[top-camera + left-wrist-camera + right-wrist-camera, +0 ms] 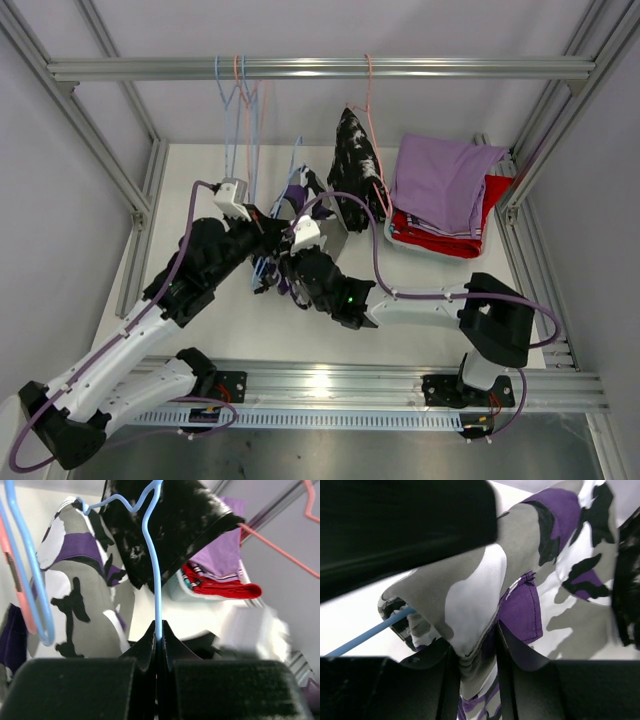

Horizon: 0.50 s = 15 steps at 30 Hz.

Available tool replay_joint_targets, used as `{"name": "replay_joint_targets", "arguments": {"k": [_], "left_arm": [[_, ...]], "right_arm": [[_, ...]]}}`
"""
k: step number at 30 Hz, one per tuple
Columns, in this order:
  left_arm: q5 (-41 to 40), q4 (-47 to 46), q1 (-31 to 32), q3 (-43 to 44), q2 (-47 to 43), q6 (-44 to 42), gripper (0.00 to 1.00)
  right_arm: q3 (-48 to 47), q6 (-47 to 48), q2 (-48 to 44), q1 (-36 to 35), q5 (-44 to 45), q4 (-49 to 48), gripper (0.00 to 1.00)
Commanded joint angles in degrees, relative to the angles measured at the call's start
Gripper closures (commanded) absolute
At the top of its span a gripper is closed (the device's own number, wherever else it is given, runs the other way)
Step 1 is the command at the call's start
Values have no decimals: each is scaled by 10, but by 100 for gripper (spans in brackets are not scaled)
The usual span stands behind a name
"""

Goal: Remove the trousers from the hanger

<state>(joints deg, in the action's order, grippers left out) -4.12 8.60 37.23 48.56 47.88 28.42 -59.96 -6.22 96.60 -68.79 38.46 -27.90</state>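
Observation:
My left gripper is shut on the wire of a blue hanger; from above it sits at table centre. The purple-white-black print trousers hang beside it. My right gripper is shut on a fold of these print trousers, with the blue hanger wire passing through the cloth at left. The black trousers with white blotches hang on a pink hanger from the rail. Lilac trousers lie folded on red trousers at the right. The teal trousers are out of view.
An aluminium rail spans the back with several empty blue and pink hangers on its left part. Frame posts stand at both sides. A white tray holds the folded stack.

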Motion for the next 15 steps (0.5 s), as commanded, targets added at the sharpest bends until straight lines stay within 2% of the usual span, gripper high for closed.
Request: {"name": "replay_joint_targets", "arguments": {"k": [1,15], "left_arm": [[-19,9,-11,34,18,3,100],[-29,40,-18,48,44,15,100]], "right_arm": [[-12,56,-63,-38,28,-41,100],[-25,163,-207,-66,99,9,100]]}}
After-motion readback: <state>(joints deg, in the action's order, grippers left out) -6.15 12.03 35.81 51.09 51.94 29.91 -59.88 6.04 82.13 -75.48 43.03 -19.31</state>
